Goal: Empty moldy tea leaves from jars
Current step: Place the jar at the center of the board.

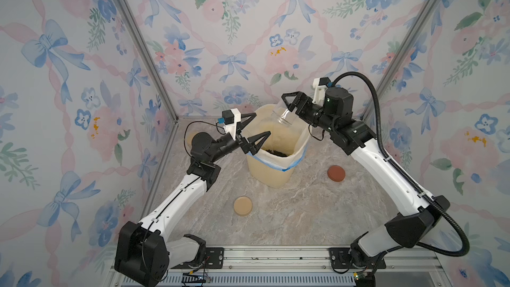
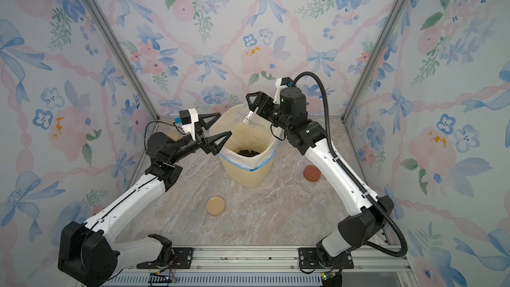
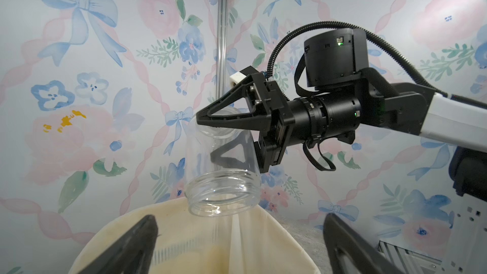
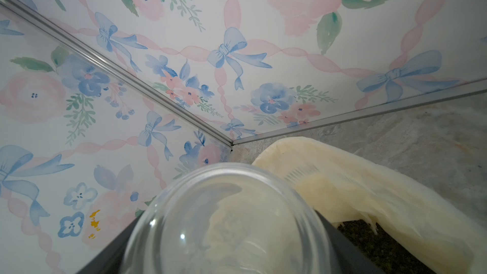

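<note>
Glass is what the right arm's fingers (image 3: 226, 125) are pinching: one clear jar (image 3: 224, 180), caught between them by its round side, near its closed end. The jar is tipped over, so its open mouth points down, away from the fingertips, at the cream bin (image 1: 271, 178) right under them. I see nothing inside the jar, so I think it is empty and very light now. Dark tea leaves (image 1: 277, 152) lie deep in the bin, well below both sets of fingers. The left arm's fingers (image 3: 126, 254) are spread wide and hold nothing. They hang just beside the bin's rim, apart from the jar. A tan lid (image 1: 243, 205) and a red-brown lid (image 1: 336, 173) lie flat on the bench (image 1: 303, 216), well apart from all the fingers. Glass is hard and does not bend, but it is smooth and slippery, and it can break if it drops or bangs on the bench. So I think the best place to hold it is around the wide round middle, one finger on each side, with a firm but gentle squeeze. The thin rim at the mouth looks like a bad place to pinch, because it could slip out.
</note>
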Action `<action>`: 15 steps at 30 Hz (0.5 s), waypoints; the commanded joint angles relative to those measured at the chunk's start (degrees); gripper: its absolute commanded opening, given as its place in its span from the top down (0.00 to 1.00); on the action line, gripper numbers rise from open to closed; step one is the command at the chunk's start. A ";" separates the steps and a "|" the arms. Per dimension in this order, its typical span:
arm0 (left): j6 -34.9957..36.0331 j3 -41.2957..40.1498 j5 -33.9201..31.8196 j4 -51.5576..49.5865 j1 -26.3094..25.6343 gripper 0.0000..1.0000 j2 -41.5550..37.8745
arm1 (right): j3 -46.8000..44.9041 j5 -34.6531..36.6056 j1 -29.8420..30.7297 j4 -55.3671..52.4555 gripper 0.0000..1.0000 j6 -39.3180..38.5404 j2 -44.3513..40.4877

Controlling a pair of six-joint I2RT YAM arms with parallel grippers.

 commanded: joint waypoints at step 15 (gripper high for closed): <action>12.22 5.71 -1.30 1.45 -5.42 0.02 6.65 | -11.04 2.41 -1.95 12.54 0.27 17.51 -9.76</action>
